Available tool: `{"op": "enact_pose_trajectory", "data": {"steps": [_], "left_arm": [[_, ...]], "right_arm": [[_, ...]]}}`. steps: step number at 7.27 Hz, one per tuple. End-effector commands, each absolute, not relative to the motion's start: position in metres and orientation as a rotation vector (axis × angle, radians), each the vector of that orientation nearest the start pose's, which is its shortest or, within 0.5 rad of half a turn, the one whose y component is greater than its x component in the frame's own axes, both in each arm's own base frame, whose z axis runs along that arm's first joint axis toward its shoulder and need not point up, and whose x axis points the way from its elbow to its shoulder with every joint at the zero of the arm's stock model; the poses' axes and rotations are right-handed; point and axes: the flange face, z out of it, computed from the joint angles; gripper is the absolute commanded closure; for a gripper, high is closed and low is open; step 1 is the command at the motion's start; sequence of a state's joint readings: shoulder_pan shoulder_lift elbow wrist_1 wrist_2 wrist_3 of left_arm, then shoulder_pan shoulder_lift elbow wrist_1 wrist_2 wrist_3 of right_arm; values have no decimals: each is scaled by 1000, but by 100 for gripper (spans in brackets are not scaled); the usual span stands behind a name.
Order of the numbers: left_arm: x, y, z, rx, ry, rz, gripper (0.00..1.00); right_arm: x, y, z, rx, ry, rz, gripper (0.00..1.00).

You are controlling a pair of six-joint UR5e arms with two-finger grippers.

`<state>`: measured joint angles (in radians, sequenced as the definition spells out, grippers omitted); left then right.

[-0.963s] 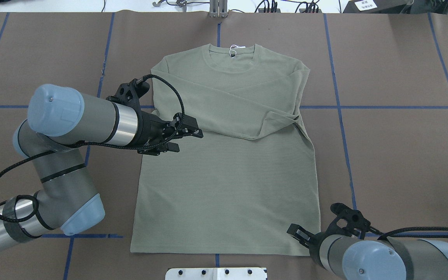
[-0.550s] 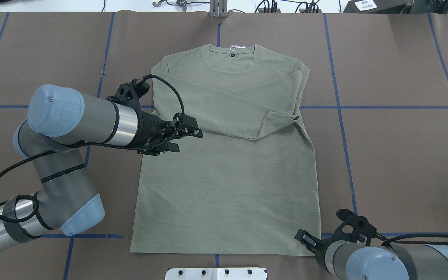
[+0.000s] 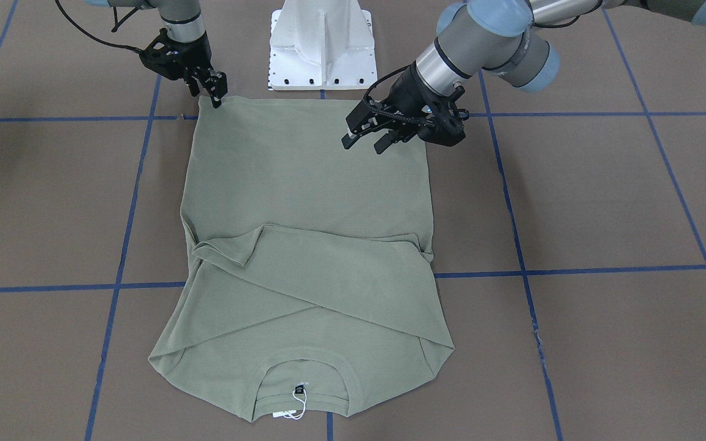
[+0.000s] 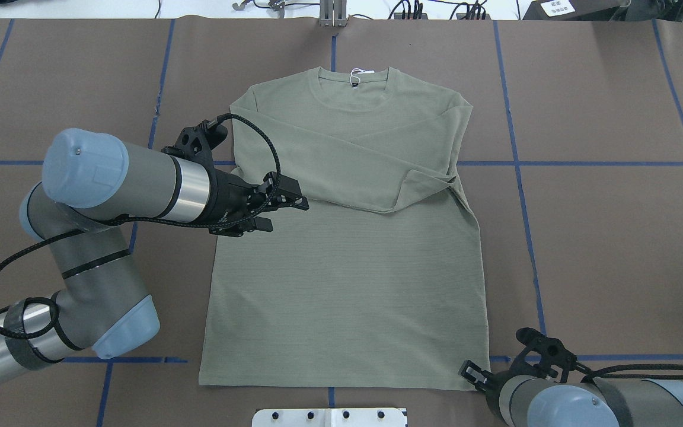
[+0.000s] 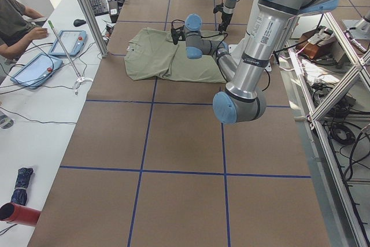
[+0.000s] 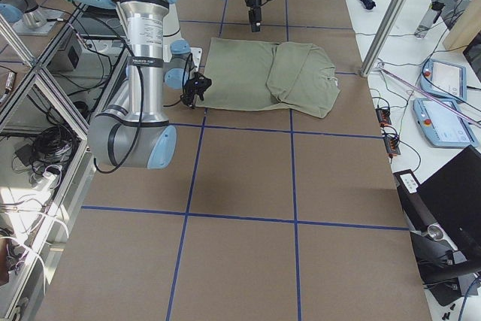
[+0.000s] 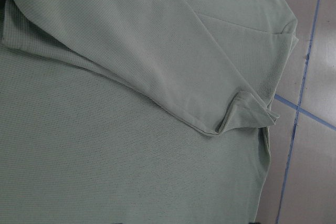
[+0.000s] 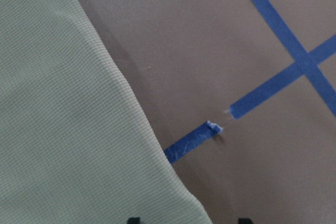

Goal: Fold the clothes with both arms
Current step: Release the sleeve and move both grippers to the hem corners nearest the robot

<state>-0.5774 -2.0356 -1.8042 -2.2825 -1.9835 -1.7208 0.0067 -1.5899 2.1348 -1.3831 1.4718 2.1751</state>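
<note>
Currently: shirt (image 4: 341, 284) flat at bench (image 4: 614, 237) centre, sleeves crossed over chest, neckline far from robot | left gripper (image 4: 287, 215) jaws apart over shirt's left edge | right gripper (image 3: 215, 92) jaws apart at hem corner

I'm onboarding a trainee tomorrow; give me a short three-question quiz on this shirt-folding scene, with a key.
1. True or false: both sleeves lie folded across the shirt.
2. The right gripper is nearest the shirt's: A) shoulder, B) hem corner, C) sleeve cuff.
3. Fill in: the white hang tag sits at the ____.
Key: 1 true; 2 B; 3 neckline.
</note>
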Motion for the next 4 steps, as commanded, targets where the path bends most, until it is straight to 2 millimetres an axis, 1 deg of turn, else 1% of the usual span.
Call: {"op": "enact_pose_trajectory", "data": {"steps": [1, 2, 3, 4], "left_arm": [[448, -404, 206, -37, 1431, -308, 16], [449, -403, 205, -39, 1433, -308, 16], [450, -402, 214, -58, 1412, -317, 16], [452, -392, 235, -88, 1349, -334, 16]], "right_arm": [[-461, -146, 398, -125, -725, 617, 100], [-458, -147, 396, -129, -728, 618, 100], [-458, -146, 394, -132, -732, 614, 100], [-452, -145, 380, -143, -759, 611, 100]]}}
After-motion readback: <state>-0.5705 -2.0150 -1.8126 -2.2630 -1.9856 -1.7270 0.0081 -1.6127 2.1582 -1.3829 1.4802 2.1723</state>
